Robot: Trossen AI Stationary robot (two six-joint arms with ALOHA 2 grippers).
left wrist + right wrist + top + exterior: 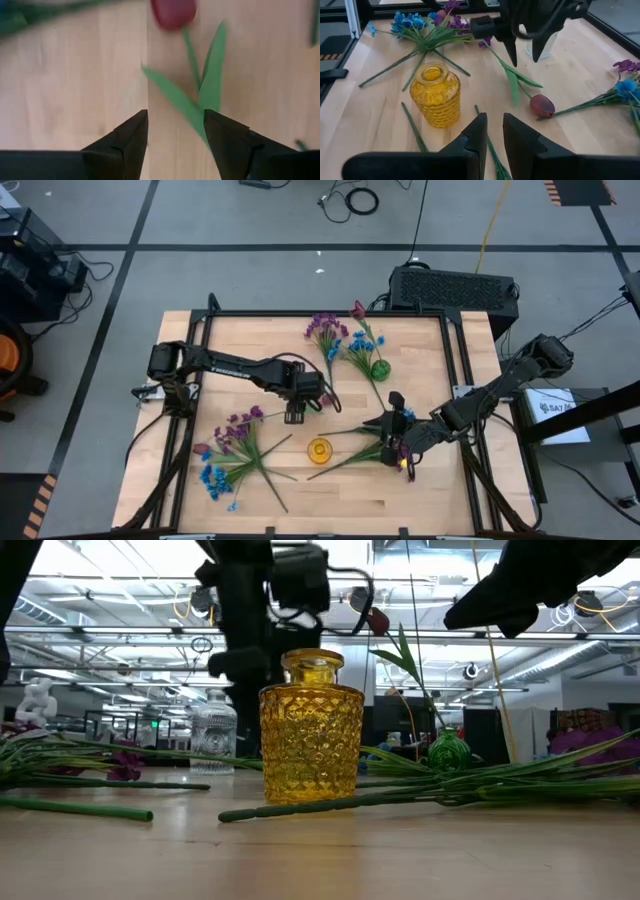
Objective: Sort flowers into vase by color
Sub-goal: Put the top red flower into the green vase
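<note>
Yellow cut-glass vase (435, 100) stands on the light wooden table (420, 490), just ahead of the right gripper (491, 131) and a little to its side. That gripper hangs well above the table with its two dark fingers spread a narrow gap apart and nothing between them; a thin green stem (492, 150) runs on the wood beneath the gap.

The left gripper (175, 127) hovers over the dark red tulip-like flower (174, 12), fingers parted and empty. The tulip's stem and long green leaves (212, 75) lie flat on the table directly below the opening, the blossom lying beyond the fingertips. From the right wrist view the same tulip (542, 106) lies between the two grippers, its head pointing toward the right gripper, stem reaching back under the left gripper (524, 50).

A bunch of purple and blue sprigs (228, 455) lies on the near side of the left gripper. Another purple and blue bunch (340, 338) lies beyond it, beside a small green glass vase (380, 368). A clear glass vase (213, 732) stands behind the left gripper in the low view.
</note>
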